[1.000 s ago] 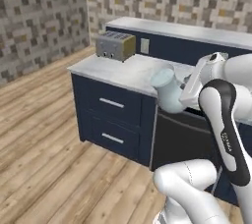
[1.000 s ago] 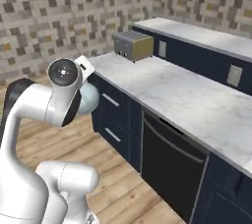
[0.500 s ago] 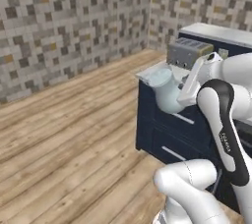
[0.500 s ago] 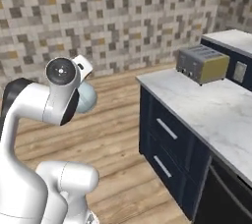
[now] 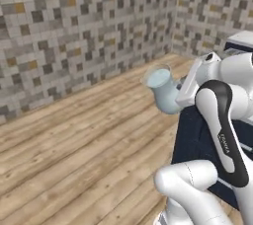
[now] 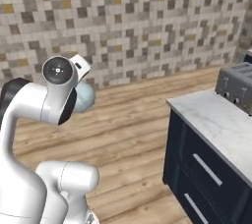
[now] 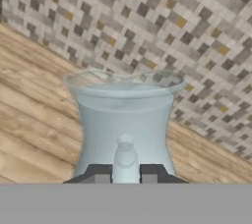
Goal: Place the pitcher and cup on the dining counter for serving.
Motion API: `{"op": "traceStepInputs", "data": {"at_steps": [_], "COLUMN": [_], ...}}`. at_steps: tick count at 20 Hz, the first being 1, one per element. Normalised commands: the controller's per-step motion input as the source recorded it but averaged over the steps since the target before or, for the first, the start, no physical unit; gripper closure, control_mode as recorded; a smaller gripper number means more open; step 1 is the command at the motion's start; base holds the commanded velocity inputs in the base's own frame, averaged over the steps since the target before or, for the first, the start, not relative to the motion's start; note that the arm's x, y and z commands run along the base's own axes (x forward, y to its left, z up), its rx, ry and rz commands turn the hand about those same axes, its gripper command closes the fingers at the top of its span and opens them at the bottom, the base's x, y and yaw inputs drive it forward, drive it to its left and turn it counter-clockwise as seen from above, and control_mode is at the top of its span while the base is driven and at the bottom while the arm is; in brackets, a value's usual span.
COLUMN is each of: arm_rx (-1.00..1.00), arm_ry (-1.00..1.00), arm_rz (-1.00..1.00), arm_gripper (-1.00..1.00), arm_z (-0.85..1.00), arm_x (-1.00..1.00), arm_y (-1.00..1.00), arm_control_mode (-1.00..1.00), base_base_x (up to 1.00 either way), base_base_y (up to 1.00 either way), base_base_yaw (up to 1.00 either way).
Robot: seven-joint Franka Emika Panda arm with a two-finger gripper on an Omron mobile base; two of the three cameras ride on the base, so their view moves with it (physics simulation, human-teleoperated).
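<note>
The gripper [image 7: 125,173] is clamped on the thin handle of the pitcher [image 7: 125,120], its two dark fingertips [image 7: 100,174] pressed in from either side of the handle just below the neck. The pale blue pitcher is carried in the air, clear of any surface; in the hand view its flared rim and waisted neck stand directly ahead of the gripper. In the left base view the pitcher [image 5: 165,91] juts out from the white hand, leaning with its open mouth turned up and to the left, above the wooden floor [image 5: 74,145]. In the right base view its round belly [image 6: 83,98] peeks out from behind the arm's wrist joint. Beyond it runs a wall of small mottled grey, brown and tan tiles [image 6: 147,21]. To the right in the right base view stands a dark navy cabinet [image 6: 206,169] with drawer handles and a light marble top, and on that top a silver toaster [image 6: 236,86] sits near the far edge
</note>
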Motion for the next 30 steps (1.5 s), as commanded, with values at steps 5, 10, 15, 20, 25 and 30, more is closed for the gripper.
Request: {"op": "traceStepInputs", "data": {"at_steps": [5,10,15,20,25,30], "arm_rx": [0.0,0.0,0.0,0.0,0.0,0.0], "arm_ry": [0.0,0.0,0.0,0.0,0.0,0.0], "arm_rz": [0.0,0.0,0.0,0.0,0.0,0.0], "arm_gripper": [1.0,1.0,1.0,1.0,1.0,1.0], "arm_z": [0.0,0.0,0.0,0.0,0.0,0.0], "arm_x": [0.0,0.0,0.0,0.0,0.0,0.0], "arm_y": [0.0,0.0,0.0,0.0,0.0,0.0], "arm_control_mode": [1.0,1.0,1.0,1.0,1.0,1.0], "base_base_x": [1.0,0.86,0.59,0.53,0.63,0.71], "base_base_y": [0.98,1.0,1.0,0.98,1.0,1.0], "base_base_yaw": [-0.17,-0.48,-0.62,-0.65,-0.6,-0.58]}}
